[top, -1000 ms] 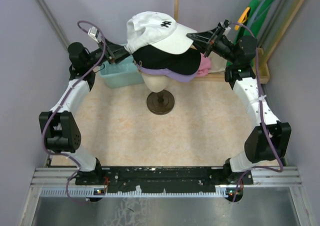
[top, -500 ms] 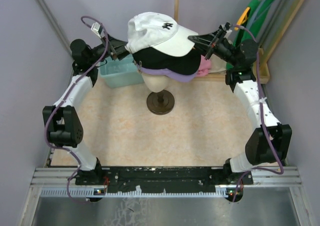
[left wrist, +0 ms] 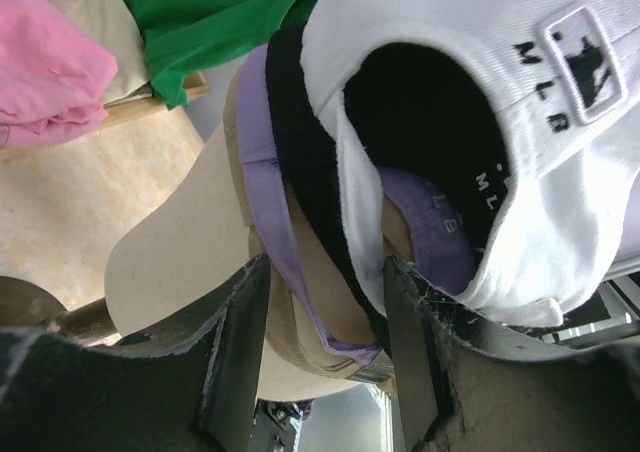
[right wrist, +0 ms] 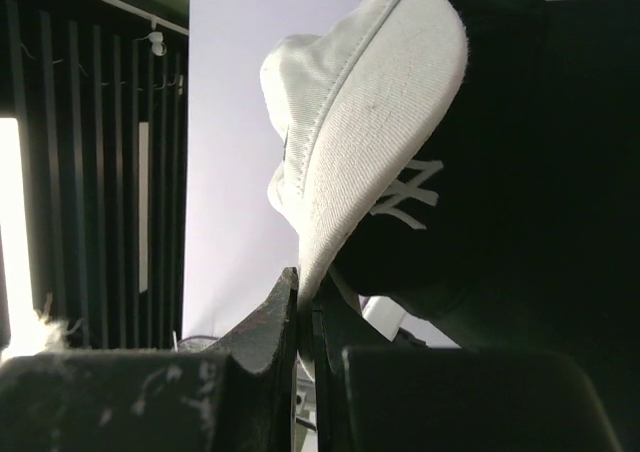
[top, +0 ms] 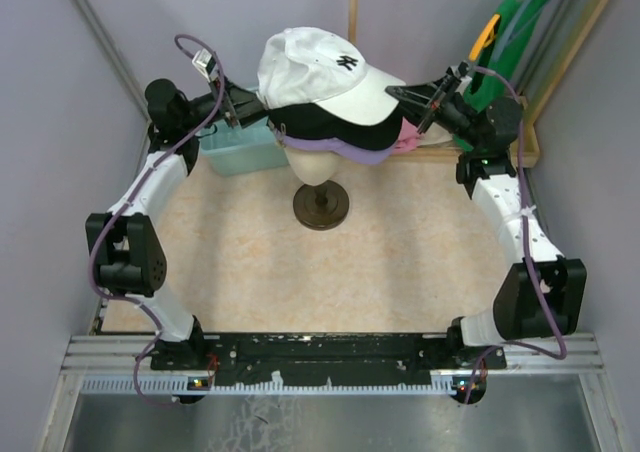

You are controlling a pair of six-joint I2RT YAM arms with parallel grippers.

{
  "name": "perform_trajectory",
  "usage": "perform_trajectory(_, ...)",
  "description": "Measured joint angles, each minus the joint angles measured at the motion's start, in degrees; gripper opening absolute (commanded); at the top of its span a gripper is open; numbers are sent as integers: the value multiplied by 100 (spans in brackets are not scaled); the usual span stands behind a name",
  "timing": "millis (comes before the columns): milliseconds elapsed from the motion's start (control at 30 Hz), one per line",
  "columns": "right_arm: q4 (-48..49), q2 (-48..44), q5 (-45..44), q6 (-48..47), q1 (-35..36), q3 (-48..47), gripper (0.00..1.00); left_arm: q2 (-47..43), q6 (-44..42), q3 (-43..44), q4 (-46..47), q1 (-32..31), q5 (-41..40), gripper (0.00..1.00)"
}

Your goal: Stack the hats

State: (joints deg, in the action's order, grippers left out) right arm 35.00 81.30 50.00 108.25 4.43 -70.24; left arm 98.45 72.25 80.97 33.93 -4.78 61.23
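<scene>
The white cap (top: 320,72) with its dark logo sits on top of the black cap (top: 335,124) and the purple cap (top: 365,152), all on a mannequin head (top: 315,164). My right gripper (top: 398,92) is shut on the white cap's brim (right wrist: 370,122), pinched between the jaws (right wrist: 305,307); the black cap's white logo (right wrist: 410,197) shows beside it. My left gripper (top: 252,107) is open at the back of the stack (left wrist: 320,342). The tan cap's strap (left wrist: 320,307) and the purple cap's strap (left wrist: 270,222) lie between its fingers. The white cap's rear edge (left wrist: 350,222) is next to the right finger.
The head stands on a dark round base (top: 320,204). A teal bin (top: 240,144) is behind the left gripper. A pink cloth (top: 408,132) and a green top (top: 500,32) lie at a wooden rack (top: 527,137) on the right; both show in the left wrist view (left wrist: 50,72), (left wrist: 210,22).
The white cap has shifted to the right over the stack, its brim moved right and lower with my right gripper. My left arm has barely moved and stays at the cap's back.
</scene>
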Motion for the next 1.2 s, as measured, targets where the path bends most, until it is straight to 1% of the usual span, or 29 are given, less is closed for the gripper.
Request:
perform_trajectory(200,376,-210,81,173,-197,573,0,-20,-118,-11,-184,-2,79,48)
perform_trajectory(433,876,-173,131,398,-251,800,0,-20,-190,262,-428,15,90,41)
perform_trajectory(567,1158,66,212,535,-264,719,0,-20,-201,501,-505,107,52,36)
perform_trajectory(667,1231,380,304,608,-262,417,0,-20,-168,791,-584,205,17,29)
perform_trajectory(733,1274,564,358,664,-262,170,0,-9,-149,1115,-629,282,-15,25)
perform_trajectory(800,1298,702,382,710,-262,-46,0,-9,-136,1440,-656,354,-31,24)
perform_trajectory(867,1314,782,393,743,-262,-205,0,-15,-136,1648,-651,404,-42,25)
perform_trajectory(900,1335,815,398,752,-262,-278,0,-22,-136,1709,-651,431,-44,26)
perform_trajectory(1033,1388,909,391,787,-262,-420,0,-48,-197,1703,-772,455,-15,38)
perform_trajectory(1100,1388,940,398,798,-262,-420,0,-131,-308,1515,-946,455,-7,41)
perform_trajectory(1200,1414,964,409,837,-262,-398,0,-345,-463,1034,-1145,455,13,43)
